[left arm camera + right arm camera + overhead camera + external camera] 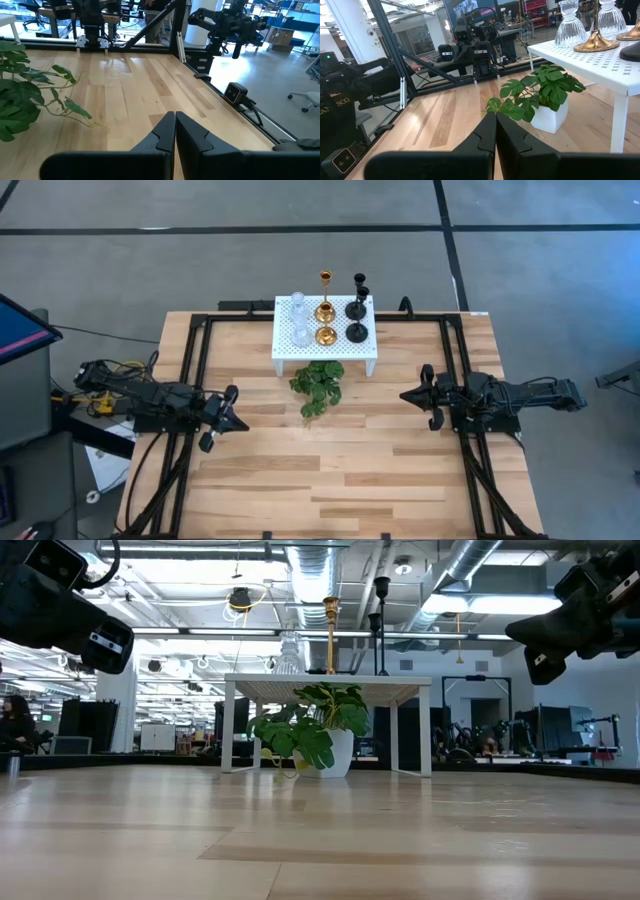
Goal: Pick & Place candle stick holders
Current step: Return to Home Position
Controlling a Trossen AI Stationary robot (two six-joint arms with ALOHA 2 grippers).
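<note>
Six candle stick holders stand on the white perforated stand (325,345) at the table's far middle: two clear glass ones (298,306) (300,333), a tall gold one (325,292), a squat gold one (325,336) and two slender black ones. The right wrist view shows the glass ones (570,27) and a gold base (592,46). My left gripper (236,413) is shut and empty over the table's left part. My right gripper (408,395) is shut and empty over the right part. Both point toward the middle.
A green leafy plant in a white pot (318,385) stands just in front of the stand, between the two grippers; it also shows in the right wrist view (540,95). Black frame rails (195,370) run along the table's left, right and far sides.
</note>
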